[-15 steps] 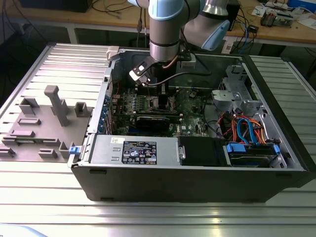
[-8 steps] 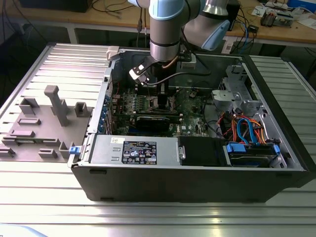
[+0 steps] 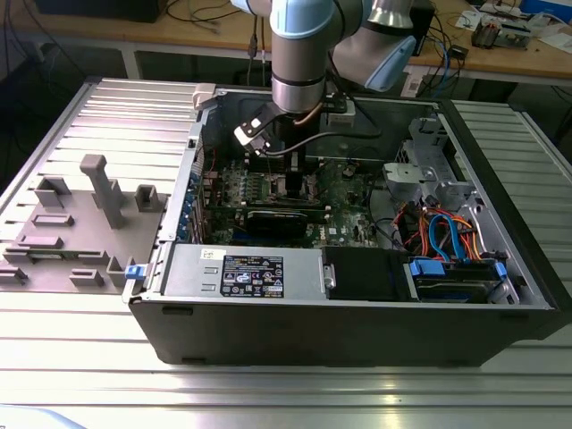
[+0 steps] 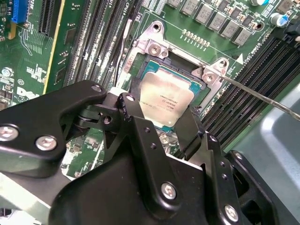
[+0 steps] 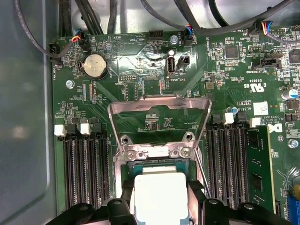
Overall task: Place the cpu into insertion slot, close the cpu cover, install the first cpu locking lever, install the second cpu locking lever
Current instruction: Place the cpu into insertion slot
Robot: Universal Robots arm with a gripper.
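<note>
The cpu (image 4: 165, 96), a pale silvery square, sits between my gripper's (image 4: 161, 117) black fingers (image 4: 129, 110), which are shut on its two sides. It hangs level, right over or just inside the insertion slot (image 4: 182, 64); I cannot tell if it rests in it. In the first wrist view the cpu (image 5: 159, 192) lies below the cpu cover (image 5: 158, 99), which stands swung up and open on its hinge. A thin locking lever (image 4: 262, 96) sticks out free beside the socket. In the exterior view the gripper (image 3: 290, 174) reaches down onto the green motherboard (image 3: 344, 192).
Black memory slots (image 5: 84, 168) flank the socket on both sides. A long black card (image 3: 286, 219), a power supply (image 3: 255, 273) and a drive bay with blue and orange cables (image 3: 447, 237) fill the open case. A grey fixture plate (image 3: 80, 223) lies outside on the exterior view's left.
</note>
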